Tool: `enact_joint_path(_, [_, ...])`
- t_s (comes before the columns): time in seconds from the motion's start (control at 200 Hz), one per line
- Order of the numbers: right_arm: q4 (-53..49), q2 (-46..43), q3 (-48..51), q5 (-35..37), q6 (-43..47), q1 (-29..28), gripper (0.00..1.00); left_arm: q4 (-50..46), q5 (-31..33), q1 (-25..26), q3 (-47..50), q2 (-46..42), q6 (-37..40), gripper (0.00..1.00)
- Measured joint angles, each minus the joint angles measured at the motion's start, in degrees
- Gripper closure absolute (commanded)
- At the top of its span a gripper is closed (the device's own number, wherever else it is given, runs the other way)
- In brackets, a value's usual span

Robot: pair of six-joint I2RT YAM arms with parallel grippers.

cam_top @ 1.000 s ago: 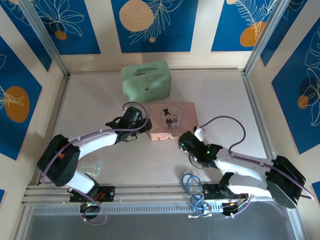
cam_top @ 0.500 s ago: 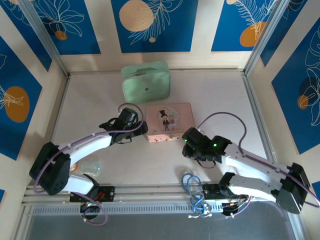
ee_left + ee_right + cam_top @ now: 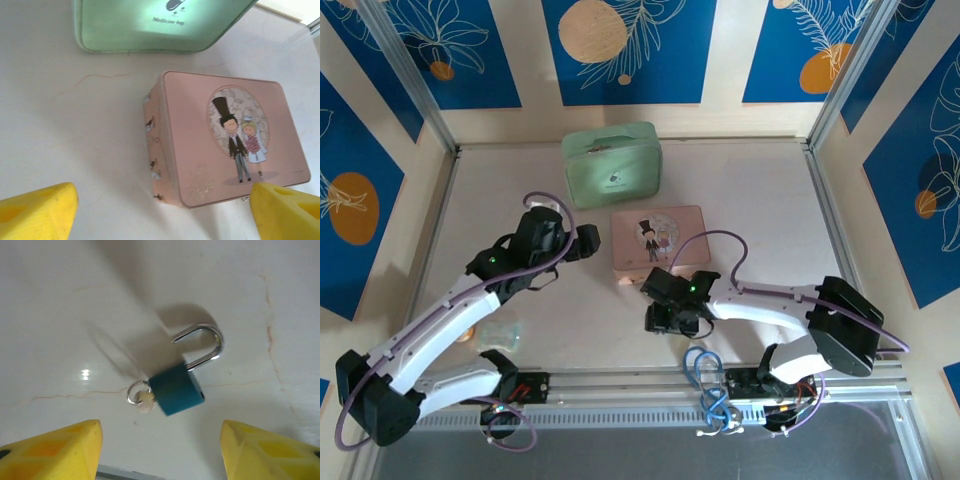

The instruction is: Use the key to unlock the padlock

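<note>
Nearest, at 6 o'clock on the table (image 3: 760, 210), loops of blue cable (image 3: 705, 372) hang over the mounting rail (image 3: 620, 385). Just beyond them the right gripper (image 3: 656, 302) hovers low over the white surface with its jaws spread wide and nothing between them.

In the right wrist view its yellow fingers (image 3: 55, 450) flank the padlock (image 3: 177, 390), which lies flat on the table a little ahead of the fingertips and touches neither of them. Around it are faint hairline cracks and the gripper's soft shadow.

The padlock has a small teal-blue body. Its thin silvery shackle (image 3: 205, 342) arches toward 1 o'clock and stands open, with one leg seated in the body and the other end lifted free. The key (image 3: 146, 401) sits in the opposite end of the body, at about 8 o'clock, with a small metal ring (image 3: 135, 391) on its pale head.

At 12 o'clock from the right gripper lies the closed pink box (image 3: 660, 243), printed with a bride and groom. At the box's 9 o'clock the left gripper (image 3: 588, 242) hangs released, its yellow fingers (image 3: 40, 210) far apart and gripping nothing.

Farthest, at the table's 12 o'clock, a mint-green medicine bag (image 3: 612, 163) rests just beyond the box.
</note>
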State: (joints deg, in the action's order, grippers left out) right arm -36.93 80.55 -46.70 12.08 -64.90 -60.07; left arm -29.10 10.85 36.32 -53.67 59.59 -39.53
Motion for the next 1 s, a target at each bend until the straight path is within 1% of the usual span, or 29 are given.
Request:
enact_joint_path(0.075, [-1.5, -1.4, -1.5, 0.8, 0.5, 0.2, 0.27, -2.0, 1.0, -0.2, 0.3, -0.8, 0.8, 0.07])
enact_joint_path(0.14, [-4.1, -4.4, -3.0, 2.9, 1.2, 0.5, 0.26, -3.7, 2.6, -0.4, 0.2, -1.6, 1.8, 0.04])
enact_joint_path(0.18, [-5.9, -7.5, -4.1, 4.9, 1.7, 0.9, 0.21, -5.0, 4.2, -0.7, -0.1, -2.3, 2.6, 0.0])
enact_joint_path(0.215, [-7.2, -10.6, -5.0, 6.7, 2.4, 1.5, 0.16, -6.1, 6.0, -0.9, -0.7, -2.8, 3.3, 0.01])
enact_joint_path(0.24, [-8.0, -13.0, -5.6, 7.8, 3.4, 2.2, 0.11, -6.8, 7.6, -0.9, -1.2, -3.3, 3.7, 0.01])
enact_joint_path(0.26, [-8.5, -15.3, -6.0, 9.1, 3.9, 3.3, 0.09, -7.1, 9.1, -1.1, -1.5, -3.8, 4.1, 0.01])
enact_joint_path(0.3, [-9.0, -18.7, -6.8, 11.0, 5.6, 5.3, 0.08, -7.0, 12.1, -1.4, -1.8, -5.0, 4.7, 0.01])
enact_joint_path(0.35, [-8.9, -22.9, -7.1, 14.3, 8.2, 9.4, 0.08, -6.4, 15.7, -2.4, -1.6, -6.7, 6.0, 0.01])
enact_joint_path(0.4, [-8.0, -26.0, -6.7, 17.3, 10.6, 13.7, 0.08, -3.2, 18.8, -4.0, 0.1, -8.5, 9.0, 0.01])
enact_joint_path(0.425, [-7.0, -27.2, -5.8, 19.3, 11.5, 15.7, 0.1, -1.4, 20.4, -4.9, 1.4, -9.0, 10.2, 0.01])
enact_joint_path(0.465, [-4.8, -28.8, -3.8, 22.4, 13.1, 18.1, 0.09, 1.3, 23.1, -6.1, 3.9, -9.7, 12.1, 0.01])
enact_joint_path(0.51, [-0.7, -30.7, 0.3, 26.0, 16.0, 20.3, 0.09, 5.0, 26.1, -7.5, 7.3, -9.7, 14.5, 0.01])
enact_joint_path(0.58, [9.0, -32.6, 9.0, 30.0, 23.6, 24.8, 0.09, 13.0, 30.4, -9.7, 14.0, -8.2, 19.5, 0.01])
enact_joint_path(0.645, [17.0, -31.5, 15.6, 32.0, 29.5, 31.0, 0.09, 20.5, 32.5, -12.0, 20.1, -5.0, 23.7, 0.01])
enact_joint_path(0.665, [19.0, -30.2, 17.1, 32.5, 30.9, 33.7, 0.1, 23.0, 32.8, -13.0, 22.1, -3.5, 25.0, 0.01])
enact_joint_path(0.7, [22.5, -27.9, 18.8, 33.0, 33.0, 38.1, 0.12, 26.6, 32.9, -14.6, 24.6, -1.3, 26.7, 0.01])
enact_joint_path(0.755, [28.0, -23.8, 20.3, 33.3, 36.4, 43.9, 0.11, 32.5, 32.7, -17.4, 27.8, 3.2, 29.0, 0.01])
enact_joint_path(0.79, [32.2, -21.6, 21.1, 33.6, 38.5, 46.7, 0.11, 36.5, 32.3, -19.2, 29.2, 6.6, 30.3, 0.0])
enact_joint_path(0.88, [44.2, -16.2, 23.4, 32.7, 43.3, 50.3, 0.1, 43.3, 30.5, -22.3, 30.1, 14.4, 32.5, 0.01])
enact_joint_path(0.915, [49.4, -13.3, 24.3, 31.4, 45.0, 51.4, 0.09, 47.8, 29.1, -22.9, 30.3, 16.9, 33.9, 0.0])
enact_joint_path(0.97, [55.5, -9.1, 25.0, 28.4, 47.3, 52.8, 0.0, 55.5, 26.9, -23.5, 31.1, 19.4, 36.1, 0.01])
enact_joint_path(1.0, [58.5, -7.1, 25.1, 26.4, 48.2, 53.5, 0.01, 59.9, 25.5, -23.7, 31.6, 20.9, 37.2, 0.01])
